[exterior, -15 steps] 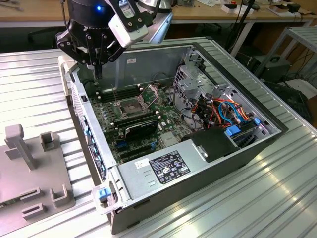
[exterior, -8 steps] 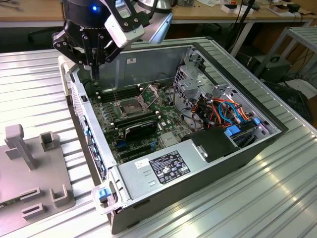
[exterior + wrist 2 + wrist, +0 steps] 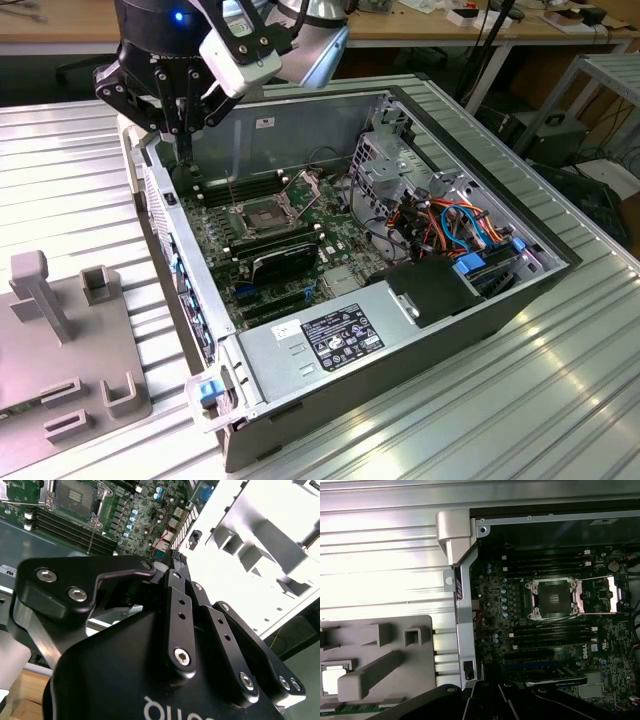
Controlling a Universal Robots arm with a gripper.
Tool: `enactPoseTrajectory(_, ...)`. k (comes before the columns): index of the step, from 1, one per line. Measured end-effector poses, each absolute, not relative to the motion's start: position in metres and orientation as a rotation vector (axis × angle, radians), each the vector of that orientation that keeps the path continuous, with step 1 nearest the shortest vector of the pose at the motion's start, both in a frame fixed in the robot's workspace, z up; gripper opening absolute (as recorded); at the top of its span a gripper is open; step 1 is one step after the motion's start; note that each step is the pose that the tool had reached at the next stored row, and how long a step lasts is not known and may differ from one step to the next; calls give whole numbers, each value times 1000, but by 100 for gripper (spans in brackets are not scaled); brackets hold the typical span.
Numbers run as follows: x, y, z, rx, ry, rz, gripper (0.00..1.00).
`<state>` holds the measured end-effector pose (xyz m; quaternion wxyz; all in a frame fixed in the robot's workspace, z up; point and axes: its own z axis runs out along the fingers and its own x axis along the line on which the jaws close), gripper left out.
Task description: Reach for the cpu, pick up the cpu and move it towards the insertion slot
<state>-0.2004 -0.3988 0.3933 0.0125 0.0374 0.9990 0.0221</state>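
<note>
The cpu (image 3: pixel 331 679) is a pale square lying in a recess of the grey fixture plate (image 3: pixel 422 652), outside the computer case. The insertion slot (image 3: pixel 554 599) is the square socket with a dark centre and silver frame on the motherboard, its hinged plate swung up; it shows too in the exterior view (image 3: pixel 262 215) and the second wrist view (image 3: pixel 75 495). My gripper (image 3: pixel 184 155) hangs above the case's far corner at the exterior view's left, well above both. Its black fingers (image 3: pixel 176 587) stand close together with nothing between them.
The open computer case (image 3: pixel 330 400) lies on a ribbed metal table (image 3: pixel 560 380). Inside are memory slots (image 3: pixel 547 632), a black finned card (image 3: pixel 285 258), a power-supply box (image 3: pixel 335 335) and coloured cables (image 3: pixel 450 225). The grey fixture plate (image 3: pixel 60 340) carries upright holders.
</note>
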Motion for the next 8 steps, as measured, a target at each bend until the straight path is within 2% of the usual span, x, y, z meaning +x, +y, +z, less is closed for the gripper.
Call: enactPoseTrajectory(8,-206,-399,393,117,3114,69,11)
